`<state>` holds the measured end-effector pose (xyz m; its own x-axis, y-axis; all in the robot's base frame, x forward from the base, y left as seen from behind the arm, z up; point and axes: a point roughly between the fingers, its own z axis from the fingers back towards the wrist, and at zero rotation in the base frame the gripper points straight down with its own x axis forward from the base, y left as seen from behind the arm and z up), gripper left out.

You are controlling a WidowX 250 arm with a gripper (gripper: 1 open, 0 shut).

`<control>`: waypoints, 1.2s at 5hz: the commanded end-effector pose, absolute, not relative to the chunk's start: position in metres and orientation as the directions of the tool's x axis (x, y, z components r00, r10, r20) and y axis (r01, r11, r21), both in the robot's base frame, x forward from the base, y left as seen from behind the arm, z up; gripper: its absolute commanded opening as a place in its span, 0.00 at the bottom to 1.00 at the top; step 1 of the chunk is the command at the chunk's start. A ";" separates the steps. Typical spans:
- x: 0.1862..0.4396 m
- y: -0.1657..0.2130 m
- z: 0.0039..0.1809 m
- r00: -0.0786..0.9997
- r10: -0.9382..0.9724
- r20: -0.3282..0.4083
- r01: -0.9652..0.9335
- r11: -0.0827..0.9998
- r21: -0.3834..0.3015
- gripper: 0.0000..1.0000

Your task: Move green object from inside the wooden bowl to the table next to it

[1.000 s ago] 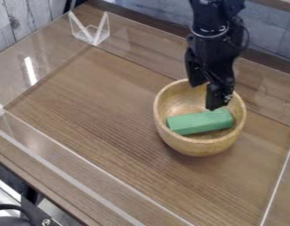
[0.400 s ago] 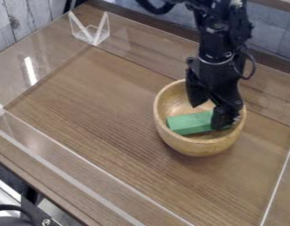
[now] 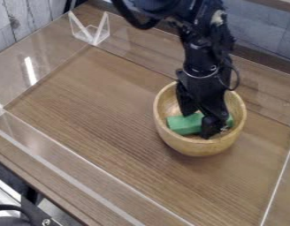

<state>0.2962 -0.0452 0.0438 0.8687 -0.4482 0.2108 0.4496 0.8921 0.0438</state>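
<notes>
The light-tan wooden bowl (image 3: pixel 169 139) sits on the dark wood-grain table (image 3: pixel 88 115), right of centre. Inside it lies the green object (image 3: pixel 180 124), a flat block, with only its left half and a sliver at the right showing. My black gripper (image 3: pixel 197 123) points down into the bowl and stands open, its fingers (image 3: pixel 212 124) straddling the block. Whether the pads touch the block I cannot tell. The arm rises from the bowl toward the top of the view.
Clear acrylic walls (image 3: pixel 64 181) edge the tabletop at the front, left and back. A small clear bracket (image 3: pixel 88 31) stands at the back left. Bare tabletop lies left of and in front of the bowl.
The gripper has sunk into the bowl and shifted slightly left, now covering part of the green block. Its jaws stayed open. The bowl and block have not moved.
</notes>
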 end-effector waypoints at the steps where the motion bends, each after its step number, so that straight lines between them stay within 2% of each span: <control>1: 0.302 -0.038 0.052 0.871 -0.435 0.228 0.438 0.898 0.040 1.00; 3: 0.307 -0.031 0.058 0.881 -0.420 0.217 0.424 0.905 0.029 1.00; 4: 0.312 -0.036 0.052 0.899 -0.383 0.212 0.386 0.922 0.025 1.00; 5: 0.316 -0.042 0.047 0.914 -0.348 0.210 0.351 0.936 0.023 0.00; 6: 0.311 -0.048 0.046 0.914 -0.344 0.214 0.348 0.937 0.020 0.00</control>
